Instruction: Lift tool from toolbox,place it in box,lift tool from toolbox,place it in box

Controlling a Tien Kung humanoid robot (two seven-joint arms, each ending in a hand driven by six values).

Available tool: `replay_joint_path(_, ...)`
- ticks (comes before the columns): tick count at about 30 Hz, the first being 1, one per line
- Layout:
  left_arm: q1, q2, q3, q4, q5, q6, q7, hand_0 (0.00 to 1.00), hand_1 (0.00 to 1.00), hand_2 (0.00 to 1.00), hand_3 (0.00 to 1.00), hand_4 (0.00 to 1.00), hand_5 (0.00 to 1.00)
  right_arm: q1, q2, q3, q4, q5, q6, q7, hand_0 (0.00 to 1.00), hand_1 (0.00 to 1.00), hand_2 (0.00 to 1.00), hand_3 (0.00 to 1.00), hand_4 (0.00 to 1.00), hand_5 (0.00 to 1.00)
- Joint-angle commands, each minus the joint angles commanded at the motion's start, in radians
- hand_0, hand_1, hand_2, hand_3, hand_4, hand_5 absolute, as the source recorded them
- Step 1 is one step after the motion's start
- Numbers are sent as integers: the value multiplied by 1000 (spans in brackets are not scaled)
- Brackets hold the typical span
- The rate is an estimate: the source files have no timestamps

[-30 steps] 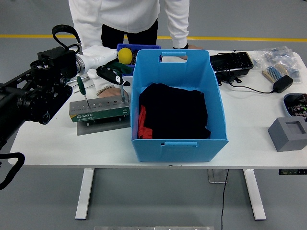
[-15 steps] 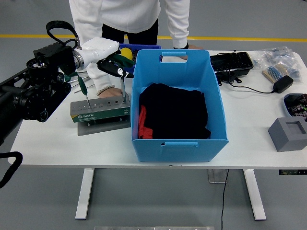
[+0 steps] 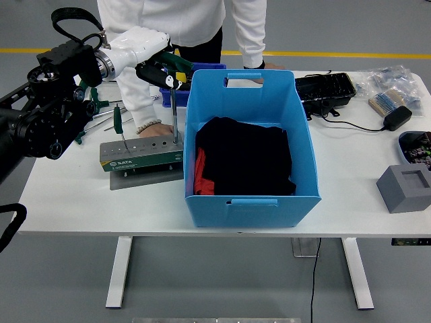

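1. The left hand [image 3: 153, 66], white-shelled on a black arm, was seen closed around the green handle of a long steel-shafted screwdriver [image 3: 174, 111], raised above the grey metal tool holder block [image 3: 140, 156].
2. The screwdriver's shaft hung nearly upright, its tip at or just above a hole in the block's top; whether it had fully cleared the hole could not be told.
3. A second green-handled screwdriver [image 3: 118, 128] was left standing in the block's left end.
4. The large blue plastic box [image 3: 250, 145] stood just right of the block, dark folded cloth [image 3: 244, 161] lying inside it.
5. The tool was judged stiff, fairly light and top-heavy at the handle; the smooth shaft would be slippery, so the thick handle was the sound place to grip.
6. The fingers were largely hidden by the hand's shell, so the exact wrap could not be made out.
7. A person in a white top [image 3: 168, 20] stood at the far side, one hand [image 3: 149, 128] resting on the table behind the block.
8. The right hand was out of view.
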Motion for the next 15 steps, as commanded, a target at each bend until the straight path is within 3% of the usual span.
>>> replay_joint_path(1,-5,3,-1,-4,-1,-5,2,84,2,2,9,966,621,0,0,1,0,-1,0,0,647,637,714,577,817,681)
replay_joint_path(2,-8,6,-1,-7,-2,-9,4,85,2,2,10,849,566,0,0,1,0,-2,0,-1,648,638,714,577,817,681)
replay_joint_path(7,-31,21,2,-27,-18,-31,12,85,2,2,10,849,566,-2,0,4,0,-7,0,-1,648,638,714,577,817,681)
replay_joint_path(8,-36,24,5,-32,-24,-37,14,88,2,2,16,774,527,-2,0,5,0,-8,0,-1,648,637,713,578,817,681)
replay_joint_path(14,-55,31,15,-66,-60,-61,26,88,2,2,16,774,527,-3,-1,8,-1,-12,-1,-2,648,637,713,578,817,681)
replay_joint_path(15,-55,31,18,-76,-70,-65,29,87,2,2,18,735,515,-4,-1,9,-1,-13,-1,-2,648,638,713,577,817,681)
